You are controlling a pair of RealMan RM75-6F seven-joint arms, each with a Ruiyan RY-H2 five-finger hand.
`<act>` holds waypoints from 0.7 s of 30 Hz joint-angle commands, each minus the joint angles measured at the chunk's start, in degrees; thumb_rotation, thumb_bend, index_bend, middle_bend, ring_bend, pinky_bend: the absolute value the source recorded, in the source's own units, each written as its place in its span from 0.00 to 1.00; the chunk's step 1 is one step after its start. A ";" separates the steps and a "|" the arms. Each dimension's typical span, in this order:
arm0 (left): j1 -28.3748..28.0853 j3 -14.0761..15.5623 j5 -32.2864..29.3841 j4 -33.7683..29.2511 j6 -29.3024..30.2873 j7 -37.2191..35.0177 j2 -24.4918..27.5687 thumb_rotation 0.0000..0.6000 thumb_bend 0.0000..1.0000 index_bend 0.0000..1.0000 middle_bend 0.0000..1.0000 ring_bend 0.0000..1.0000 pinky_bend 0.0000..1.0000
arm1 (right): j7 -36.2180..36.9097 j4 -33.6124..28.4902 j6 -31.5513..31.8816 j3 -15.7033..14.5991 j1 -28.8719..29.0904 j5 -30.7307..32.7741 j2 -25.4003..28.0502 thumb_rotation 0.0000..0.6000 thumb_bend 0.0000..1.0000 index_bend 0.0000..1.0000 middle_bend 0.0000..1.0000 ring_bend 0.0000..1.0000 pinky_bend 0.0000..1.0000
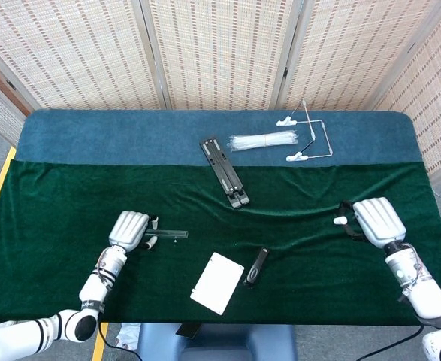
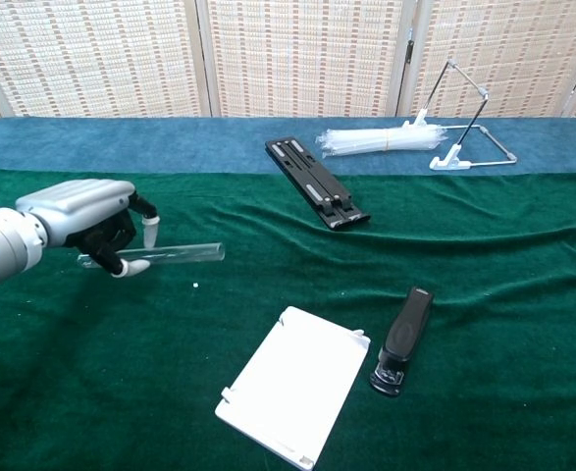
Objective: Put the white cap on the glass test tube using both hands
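Green cloth table, left hand fingers clamped on glass test tube, right hand pinching white cap

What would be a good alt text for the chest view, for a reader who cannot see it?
The robot's left hand holds a glass test tube nearly level above a green cloth. Nearer the camera lie a white card and a black stapler; further back are a black bar, a bundle of clear tubes and a wire stand.
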 commanded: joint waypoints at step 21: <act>0.47 -1.84 8.49 -15.49 -1.08 -23.20 3.53 1.00 0.56 0.68 0.88 0.77 0.83 | 1.87 -16.78 -3.40 4.05 9.49 -10.95 0.38 1.00 0.67 0.69 1.00 1.00 1.00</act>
